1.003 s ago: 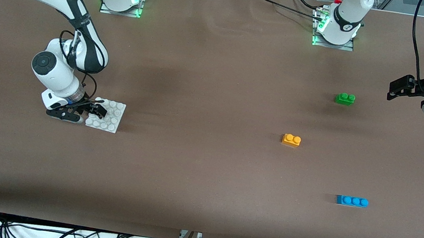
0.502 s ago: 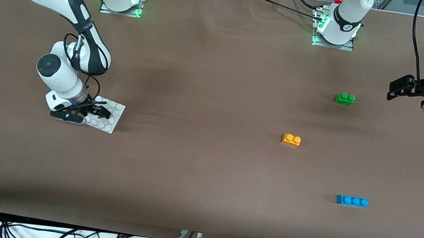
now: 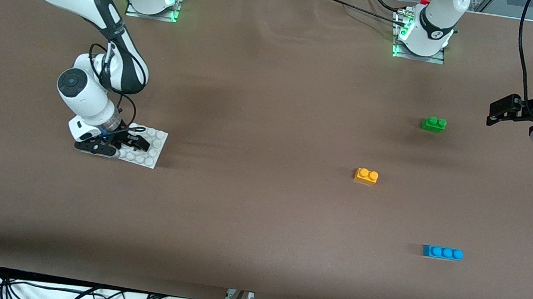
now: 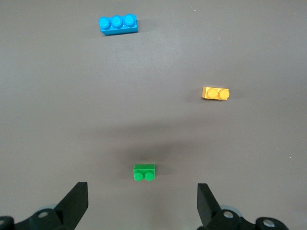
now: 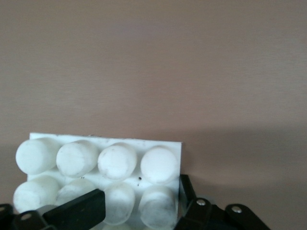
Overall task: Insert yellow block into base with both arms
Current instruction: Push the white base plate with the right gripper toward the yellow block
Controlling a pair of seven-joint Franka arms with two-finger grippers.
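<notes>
Right claw (image 3: 124,143) clamps the flat square white studded plastic base (image 3: 150,148) and drags it toward the table's middle.

Over the last second its black fingers close from apart to tight on the base's edge, and plate and claw together shift a little toward the left arm's end of the brown table (image 3: 258,210); in the right wrist view the fingers (image 5: 76,211) pinch the studded edge. This suggests the base is secured and on its way to a meeting point. Small orange-yellow two-stud plastic block (image 3: 366,176) lies untouched, at about three o'clock from the base and well apart. Left claw (image 4: 142,203) waits with fingers spread wide, over the table by the green two-stud brick (image 3: 433,123); the blue three-stud brick (image 3: 442,252) sits at about five o'clock from the yellow block.
</notes>
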